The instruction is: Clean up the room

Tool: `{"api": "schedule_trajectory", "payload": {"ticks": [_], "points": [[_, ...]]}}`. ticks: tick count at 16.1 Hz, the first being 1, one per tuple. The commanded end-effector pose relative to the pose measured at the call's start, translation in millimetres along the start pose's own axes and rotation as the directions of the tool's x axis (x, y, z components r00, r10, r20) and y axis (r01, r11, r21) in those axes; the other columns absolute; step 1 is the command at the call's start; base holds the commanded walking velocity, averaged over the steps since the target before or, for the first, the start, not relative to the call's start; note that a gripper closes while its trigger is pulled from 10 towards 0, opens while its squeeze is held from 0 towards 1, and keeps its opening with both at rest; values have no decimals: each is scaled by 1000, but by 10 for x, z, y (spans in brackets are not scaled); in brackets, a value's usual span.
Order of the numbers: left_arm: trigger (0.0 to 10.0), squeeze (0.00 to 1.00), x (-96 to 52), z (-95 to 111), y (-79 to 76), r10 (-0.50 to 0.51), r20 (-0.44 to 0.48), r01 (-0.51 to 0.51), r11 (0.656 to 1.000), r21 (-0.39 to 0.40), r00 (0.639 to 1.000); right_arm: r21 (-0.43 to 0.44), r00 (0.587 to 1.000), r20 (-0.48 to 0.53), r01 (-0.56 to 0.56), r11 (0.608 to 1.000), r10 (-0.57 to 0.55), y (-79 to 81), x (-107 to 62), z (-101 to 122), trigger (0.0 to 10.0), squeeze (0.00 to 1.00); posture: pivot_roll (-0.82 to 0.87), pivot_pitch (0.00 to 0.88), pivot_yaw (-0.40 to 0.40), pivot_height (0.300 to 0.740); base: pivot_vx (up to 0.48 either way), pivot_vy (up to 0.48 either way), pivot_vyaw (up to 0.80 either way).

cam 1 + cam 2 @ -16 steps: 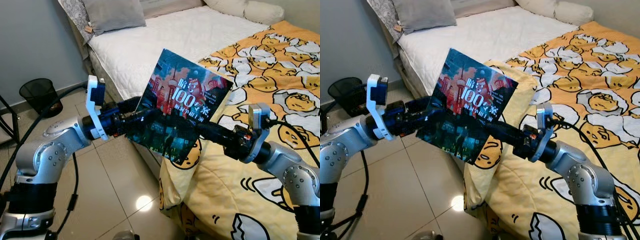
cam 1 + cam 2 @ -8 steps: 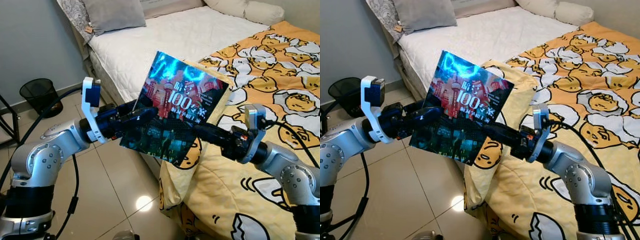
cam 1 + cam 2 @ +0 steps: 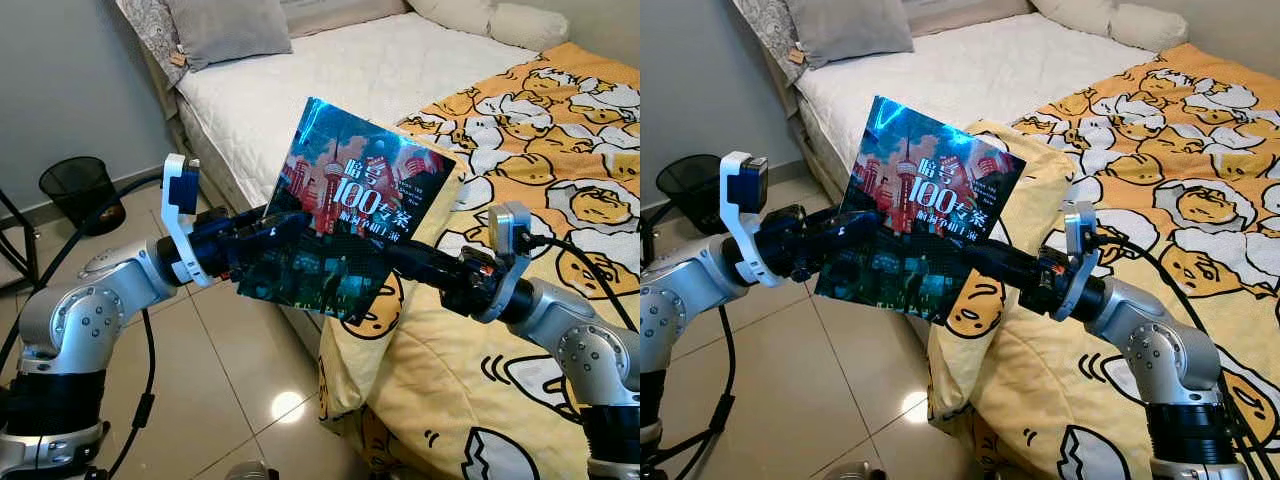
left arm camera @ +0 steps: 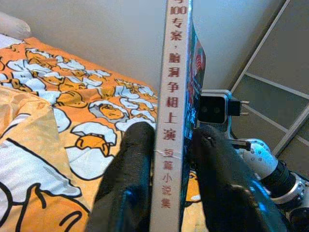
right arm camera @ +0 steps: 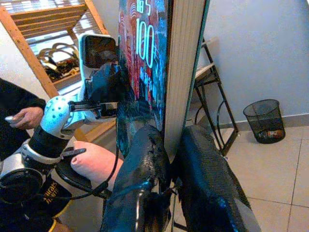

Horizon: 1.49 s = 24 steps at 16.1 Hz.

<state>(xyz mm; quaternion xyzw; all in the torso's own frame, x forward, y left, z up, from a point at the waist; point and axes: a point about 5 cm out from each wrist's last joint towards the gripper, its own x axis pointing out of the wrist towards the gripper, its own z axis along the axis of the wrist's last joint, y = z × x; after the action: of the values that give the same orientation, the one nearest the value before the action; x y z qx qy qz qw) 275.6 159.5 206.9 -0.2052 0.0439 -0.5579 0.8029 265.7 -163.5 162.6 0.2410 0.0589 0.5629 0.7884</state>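
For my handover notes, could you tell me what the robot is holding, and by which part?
A book, held by both: the left tool clamps its spine edge, the right tool its opposite page edge.

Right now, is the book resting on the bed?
No, the book is held in the air beside the bed, clamped by the left end effector and right end effector.

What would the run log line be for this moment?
left gripper: shut on book spine | right gripper: shut on book's opposite edge | book: held upright between both, beside bed
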Motion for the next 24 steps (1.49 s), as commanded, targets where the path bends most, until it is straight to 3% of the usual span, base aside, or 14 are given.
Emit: {"api": "schedule_trajectory", "payload": {"ticks": [1,8,9,11,13,16,17,18,20,21,22,24], "points": [[0,0,-11,19,-23,-11,-6,11,1000,9,1000,-52,999,35,-22,998,24,13,52,137,0,0,-35,0,24,740,0,0,0],[0,0,-15,38,-20,-10,13,10,1000,5,1000,-50,997,70,-39,998,43,16,91,173,0,0,-28,0,19,740,0,0,0],[0,0,-9,51,-24,-16,17,16,1000,6,1000,-50,996,73,-41,998,44,20,112,172,10000,0,-29,0,22,740,0,0,0],[0,0,7,75,-29,-28,22,28,1000,8,999,-48,996,76,-44,998,48,32,158,149,10000,0,-32,0,28,740,0,0,0],[0,0,45,147,-45,-53,51,52,999,15,997,10,991,105,-88,996,87,79,219,115,10000,1000,-34,0,30,740,0,0,0],[0,0,61,186,-60,-68,68,67,998,15,995,27,989,106,-103,994,100,101,254,82,10000,1000,-35,0,32,740,0,0,0],[0,0,67,194,-74,-77,70,76,997,14,995,24,991,97,-92,996,89,96,280,57,10000,800,-34,0,32,740,0,0,0],[0,0,70,199,-83,-83,71,82,997,13,994,23,992,92,-91,996,89,99,306,42,10000,0,-32,0,31,740,0,0,0],[0,0,71,197,-82,-80,67,80,997,13,995,36,988,98,-122,992,118,122,329,42,10000,0,-31,0,31,740,0,0,0],[0,0,67,194,-80,-78,66,77,997,13,995,49,987,106,-130,990,124,125,325,46,1412,0,-30,0,30,740,0,0,0],[0,0,62,192,-79,-76,65,75,997,11,995,54,987,111,-127,990,121,121,316,53,0,0,-30,0,30,740,0,0,0],[0,0,58,191,-69,-67,61,66,998,14,996,55,987,113,-123,991,116,111,307,59,0,0,-30,0,30,740,0,0,0]]}}
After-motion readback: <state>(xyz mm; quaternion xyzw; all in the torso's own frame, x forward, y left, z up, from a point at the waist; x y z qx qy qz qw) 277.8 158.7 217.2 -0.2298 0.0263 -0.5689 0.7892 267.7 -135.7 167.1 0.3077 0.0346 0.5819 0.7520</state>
